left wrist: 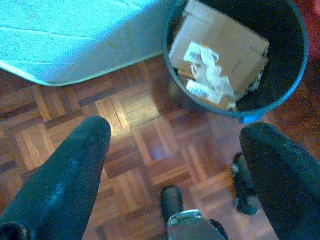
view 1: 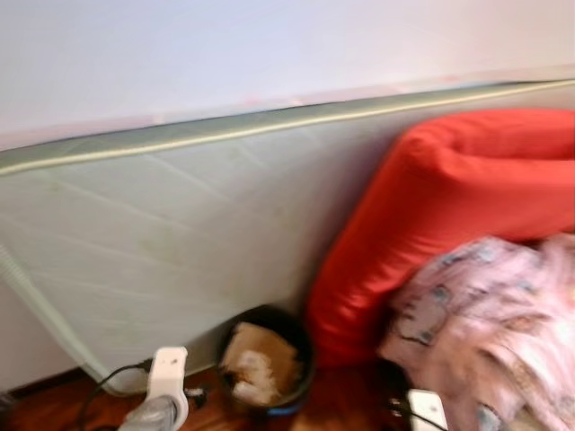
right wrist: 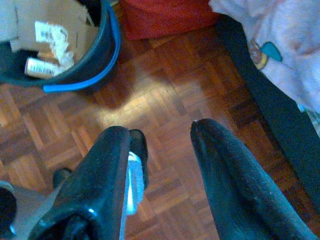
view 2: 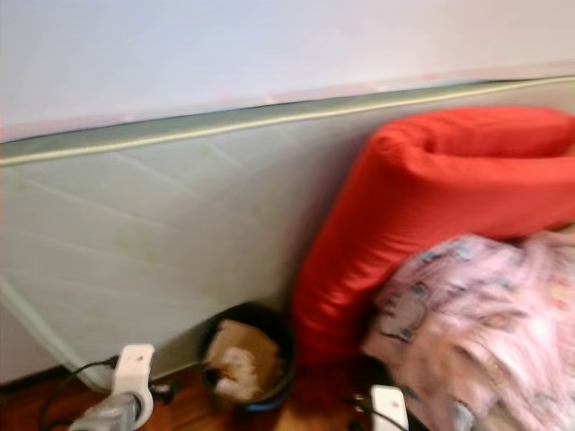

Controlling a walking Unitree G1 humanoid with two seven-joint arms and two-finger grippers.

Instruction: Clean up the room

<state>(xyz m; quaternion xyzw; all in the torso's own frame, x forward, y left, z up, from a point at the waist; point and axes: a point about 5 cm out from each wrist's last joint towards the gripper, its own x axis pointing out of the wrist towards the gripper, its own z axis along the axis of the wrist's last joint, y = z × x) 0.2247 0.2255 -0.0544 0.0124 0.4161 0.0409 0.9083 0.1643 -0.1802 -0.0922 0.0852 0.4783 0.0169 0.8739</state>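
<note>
Left wrist view puts your left gripper [left wrist: 175, 165] over the parquet floor [left wrist: 135, 165] just short of the dark bin [left wrist: 287, 95], fingers spread apart with nothing between them; the right gripper [right wrist: 160, 165] hangs likewise released over the floor on the bin's other side, near the dark edge under the pink patterned blanket [right wrist: 280, 45]. Both are empty, so you look to be between pickups, choosing the next piece of clutter. The bin sits on the floor against the pale mattress [view 1: 162, 242] that leans on the wall, with the red cushion [view 1: 449, 206] right beside it, and it already holds folded cardboard [left wrist: 220, 50] and crumpled paper. Use the bin as your anchor: anything loose you collect should drop squarely inside its rim, not on the cardboard's raised edge, where it could slide out. The head views are blurred, so settle before you reach. Printed labels with what look like barcodes [right wrist: 42, 67] show on the scraps in the bin, but no wording or brand can be read.
</note>
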